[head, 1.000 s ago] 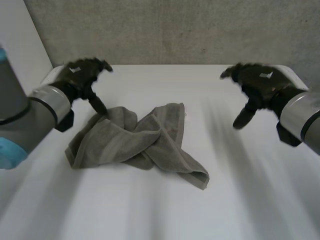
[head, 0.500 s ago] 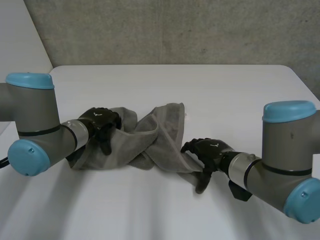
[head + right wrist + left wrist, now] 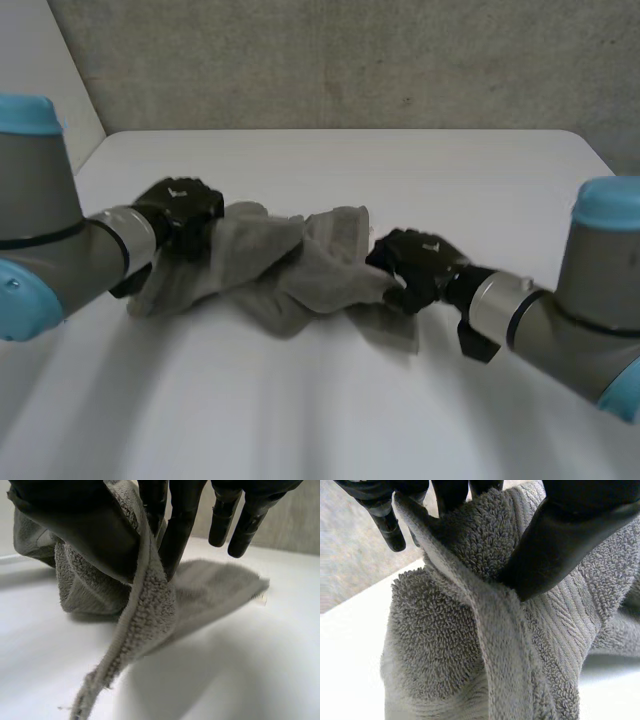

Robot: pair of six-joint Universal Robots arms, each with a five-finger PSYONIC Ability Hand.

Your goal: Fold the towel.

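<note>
A grey terry towel point(image 3: 270, 270) lies crumpled across the middle of the white table point(image 3: 320, 410), slack between both hands. My left hand point(image 3: 180, 210) is at the towel's left end, and its thumb point(image 3: 555, 550) pinches a raised fold of the towel point(image 3: 485, 630) against the fingers. My right hand point(image 3: 415, 268) is at the towel's right end. Its thumb point(image 3: 85, 530) and fingers point(image 3: 172, 525) clamp a thick hemmed edge of the towel point(image 3: 145, 615), which hangs down over the table from the grip.
A grey wall point(image 3: 330, 60) rises behind the table's far edge. Both grey arms with light-blue caps reach in from the near sides, the left arm point(image 3: 50, 250) and the right arm point(image 3: 570, 320).
Both hands came down from above the table onto the towel's two ends and closed on it. The towel is now lifted at its ends and slack between them.
</note>
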